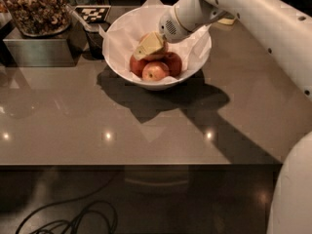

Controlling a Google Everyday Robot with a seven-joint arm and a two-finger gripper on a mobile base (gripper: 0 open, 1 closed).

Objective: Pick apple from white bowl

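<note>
Down in the white bowl (115, 47) on the bench (73, 113), gripper (150, 46) right on the apple (157, 57), can't tell whether clamped or loose, not lifted off the red apples (137, 65) yet, pull-out left to do.

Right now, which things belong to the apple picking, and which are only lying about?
Job: gripper low over the apples, apple beneath it, white bowl.
Lying about: other apples, snack container, marker tag, floor cable.

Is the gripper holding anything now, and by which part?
It cannot be told: the gripper is down in the bowl, right over the apples, hiding any grip.
</note>
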